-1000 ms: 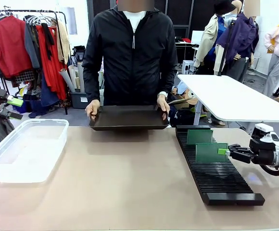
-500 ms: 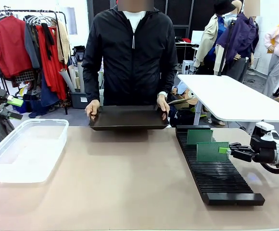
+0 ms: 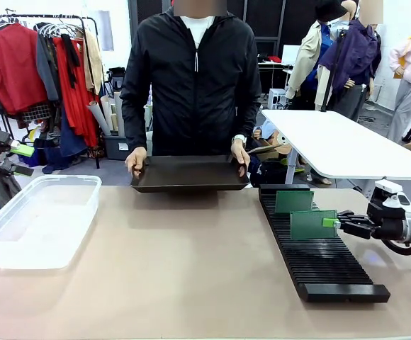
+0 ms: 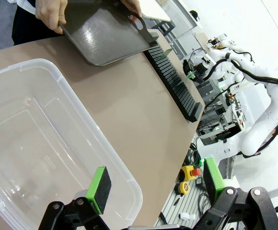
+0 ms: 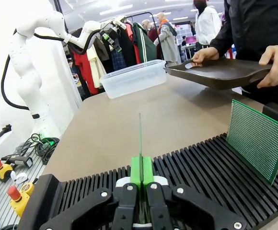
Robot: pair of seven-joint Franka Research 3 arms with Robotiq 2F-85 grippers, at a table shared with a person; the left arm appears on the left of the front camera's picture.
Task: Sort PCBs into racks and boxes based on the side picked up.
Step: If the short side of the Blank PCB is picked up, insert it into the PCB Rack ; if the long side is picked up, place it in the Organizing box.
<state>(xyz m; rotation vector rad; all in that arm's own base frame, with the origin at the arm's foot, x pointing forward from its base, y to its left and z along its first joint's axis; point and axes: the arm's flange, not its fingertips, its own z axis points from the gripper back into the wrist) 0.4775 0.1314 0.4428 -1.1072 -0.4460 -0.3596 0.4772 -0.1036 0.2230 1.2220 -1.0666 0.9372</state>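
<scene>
My right gripper (image 3: 331, 222) is shut on the edge of a green PCB (image 3: 312, 224), held upright over the black slotted rack (image 3: 324, 263), its lower edge at the ribs. In the right wrist view that PCB (image 5: 140, 139) shows edge-on between the shut green pads (image 5: 136, 170). A second PCB (image 3: 294, 201) stands in the rack's far end, its speckled face (image 5: 257, 139) toward the right wrist camera. My left gripper (image 4: 156, 189) hangs open and empty above the clear box (image 4: 38, 139), at the table's left (image 3: 39, 219).
A person at the far side holds a dark shallow tray (image 3: 190, 173) with both hands, tilted over the table edge. The tabletop (image 3: 191, 262) between box and rack is bare. A white table (image 3: 340, 145) stands behind at the right, a clothes rail at the back left.
My right gripper and its PCB have shifted very slightly to the right. The person, the tray and the left arm have stayed put.
</scene>
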